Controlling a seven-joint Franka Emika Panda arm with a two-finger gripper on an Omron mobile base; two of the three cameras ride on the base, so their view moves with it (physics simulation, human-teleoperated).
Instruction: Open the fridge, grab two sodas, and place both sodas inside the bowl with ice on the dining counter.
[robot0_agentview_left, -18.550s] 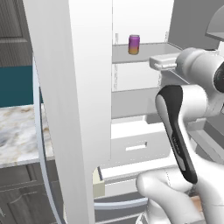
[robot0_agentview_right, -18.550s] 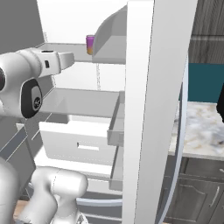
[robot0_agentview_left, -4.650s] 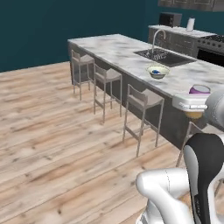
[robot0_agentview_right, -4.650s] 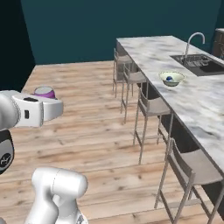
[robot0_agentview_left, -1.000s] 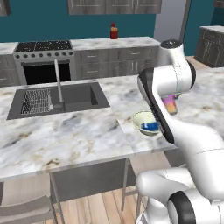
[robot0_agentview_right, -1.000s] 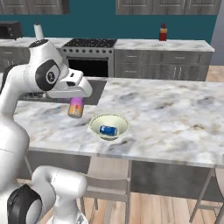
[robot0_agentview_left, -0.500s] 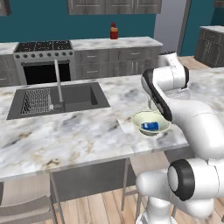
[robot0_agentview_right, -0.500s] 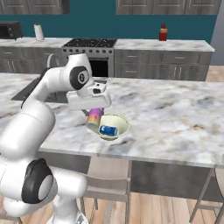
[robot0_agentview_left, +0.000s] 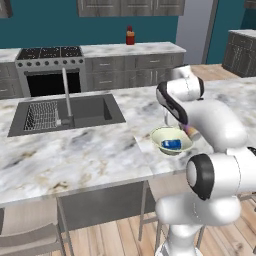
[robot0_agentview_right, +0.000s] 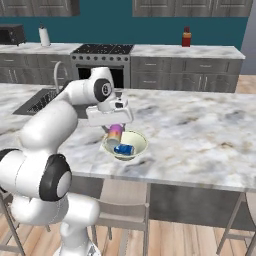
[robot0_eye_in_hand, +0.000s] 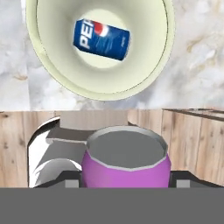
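Pincer (robot0_agentview_right: 114, 134) holds the purple soda (robot0_eye_in_hand: 126, 162) tilted, just at the bowl (robot0_eye_in_hand: 151, 65) rim, because the blue soda (robot0_eye_in_hand: 101, 39) lies ahead inside, leaving room beside.

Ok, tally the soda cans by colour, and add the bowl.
Blue can: 1, lying in the bowl
Purple can: 1, in the gripper
Bowl: 1
Total: 3

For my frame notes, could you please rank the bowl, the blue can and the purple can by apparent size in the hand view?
1. Bowl.
2. Purple can, enlarged by nearness to the camera.
3. Blue can.
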